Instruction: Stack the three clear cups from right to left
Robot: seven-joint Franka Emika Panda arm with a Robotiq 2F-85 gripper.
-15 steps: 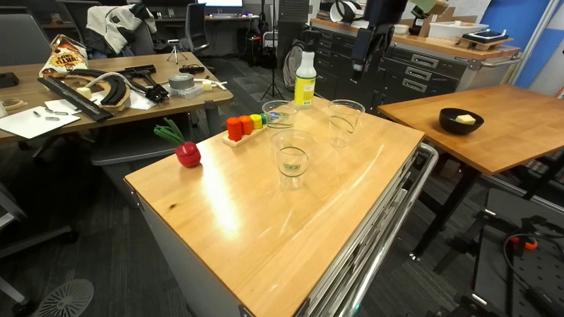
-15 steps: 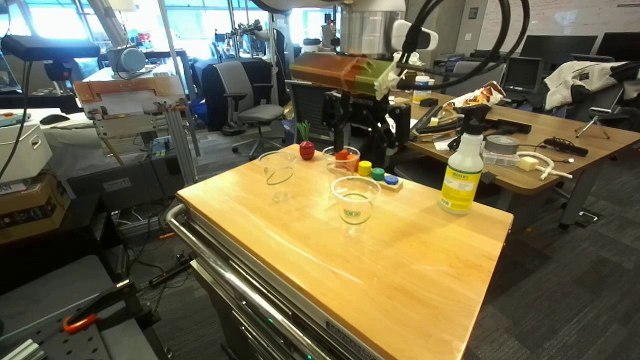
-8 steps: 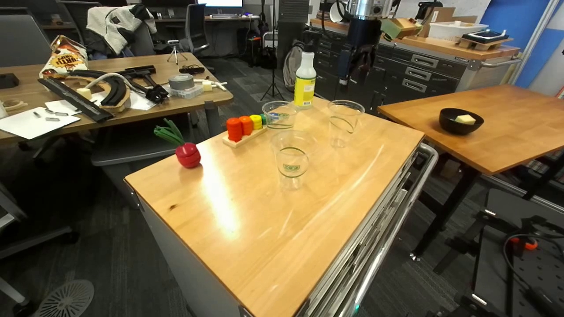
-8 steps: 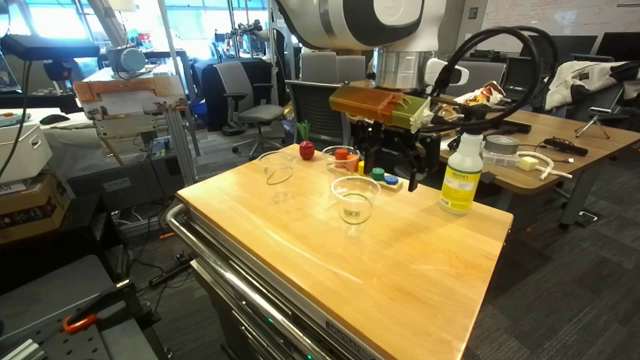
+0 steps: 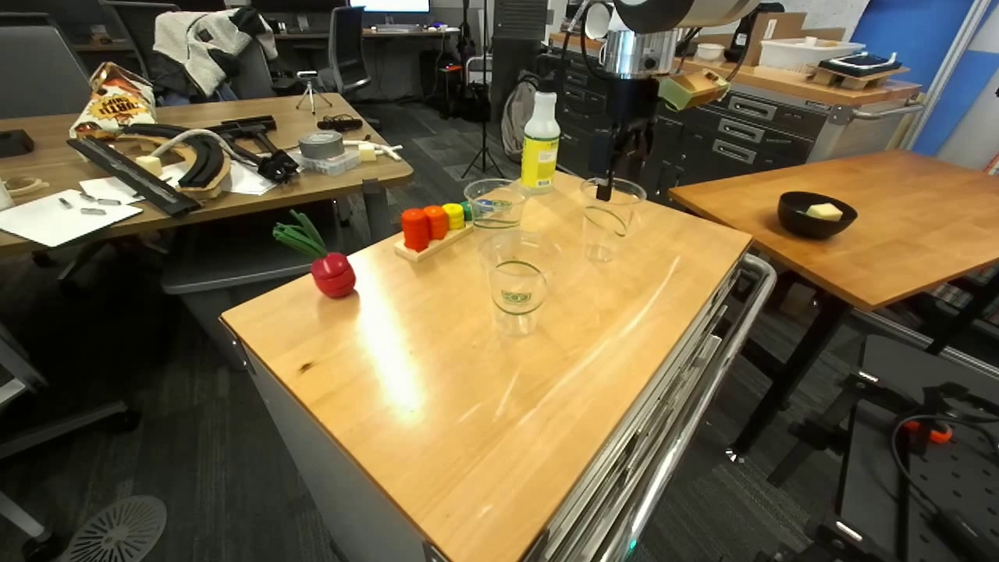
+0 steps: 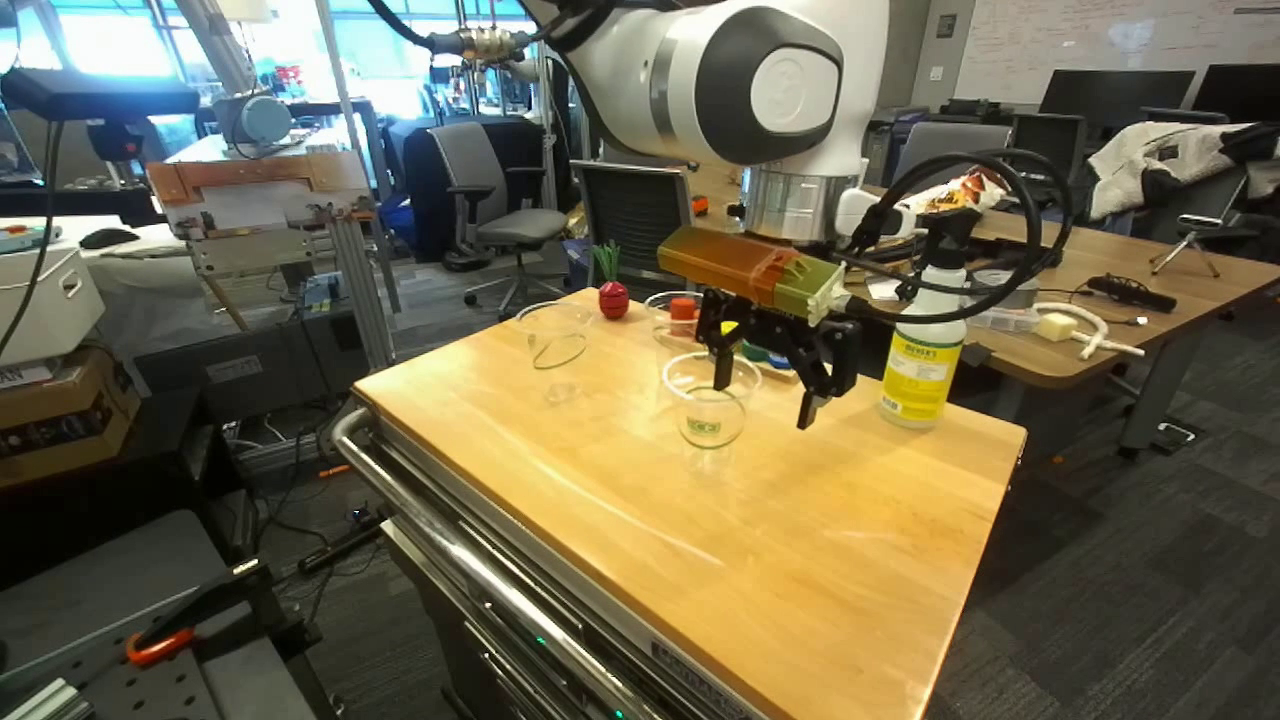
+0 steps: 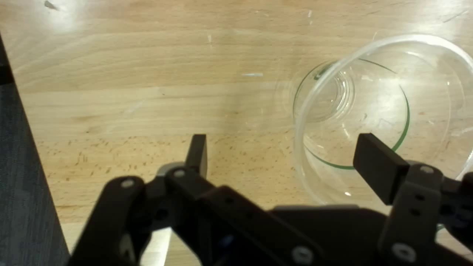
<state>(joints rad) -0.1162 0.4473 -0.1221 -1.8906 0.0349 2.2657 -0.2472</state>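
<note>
Your gripper is released: its fingers stand well apart, and in the wrist view the rim of the first cup runs between them. One finger shows across that cup's mouth, the other outside its wall; you cannot tell from these views whether the finger across the mouth is above the rim or below it. In an exterior view, you see the outer finger between the first cup and the bottle, with that cup upright to the bottle's left. Your second cup stands upright in front of the bottle and a little to its left in an exterior view. Your third cup stands upright too, farthest from the bottle of the three in both exterior views. Each cup stands singly on the same wooden cart as the bottle. In an exterior view, the ring toy lies in front of the bottle to its left, and the red radish sits farther out on that same side. To the bottle's right, a black bowl holding a pale block stands on a separate table.
</note>
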